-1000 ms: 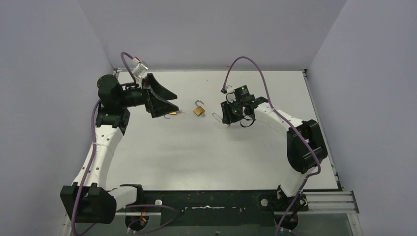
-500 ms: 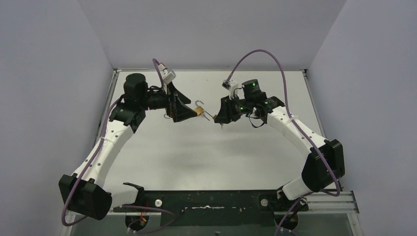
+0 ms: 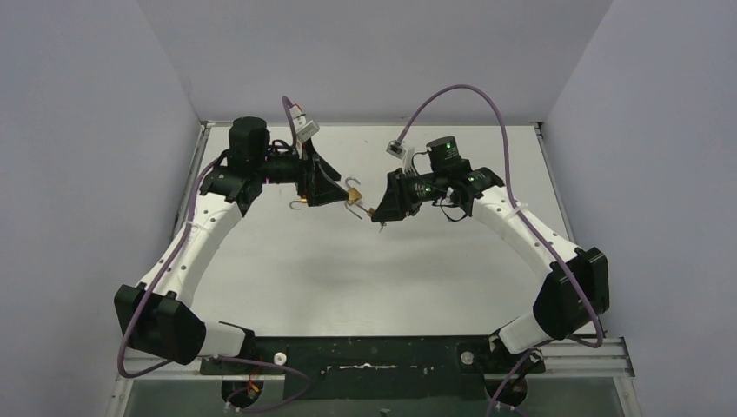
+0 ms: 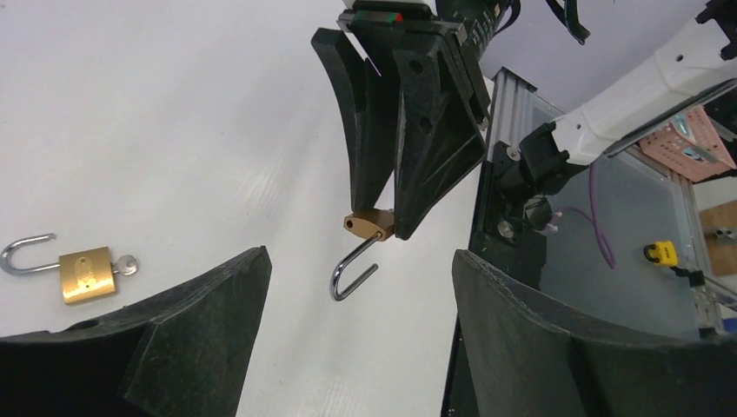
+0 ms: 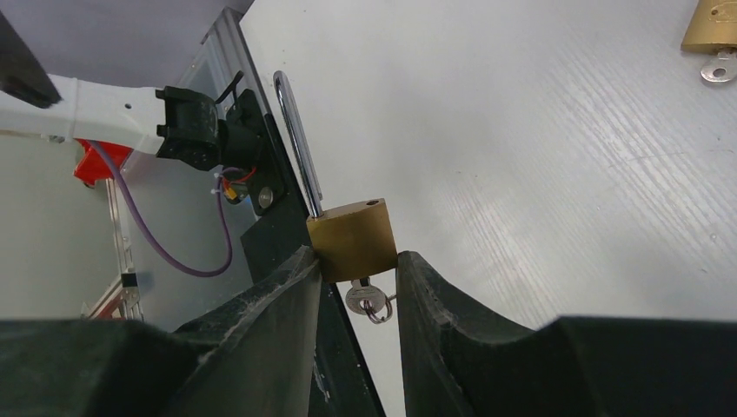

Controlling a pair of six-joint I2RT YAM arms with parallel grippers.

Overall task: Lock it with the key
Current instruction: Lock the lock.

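My right gripper (image 3: 380, 212) is shut on the body of a brass padlock (image 5: 352, 238) and holds it above the white table. Its steel shackle (image 5: 295, 143) is open. A silver key (image 5: 363, 298) sits in its keyhole between my fingers. In the left wrist view the same padlock (image 4: 369, 224) hangs at the tips of the right fingers (image 4: 417, 130), shackle (image 4: 352, 274) down. My left gripper (image 4: 356, 330) is open and empty, facing this padlock from a short distance; in the top view the left gripper (image 3: 333, 186) is just left of it.
A second brass padlock (image 4: 85, 274) with an open shackle and a key lies on the table (image 3: 365, 278); it also shows in the right wrist view (image 5: 713, 26). In the top view a padlock (image 3: 352, 193) lies between the grippers. The black base rail (image 3: 374, 356) runs along the near edge.
Both arms swung in toward the table's centre. The right gripper lifted its padlock off the table and turned left. The left gripper came right until it faces the padlock.
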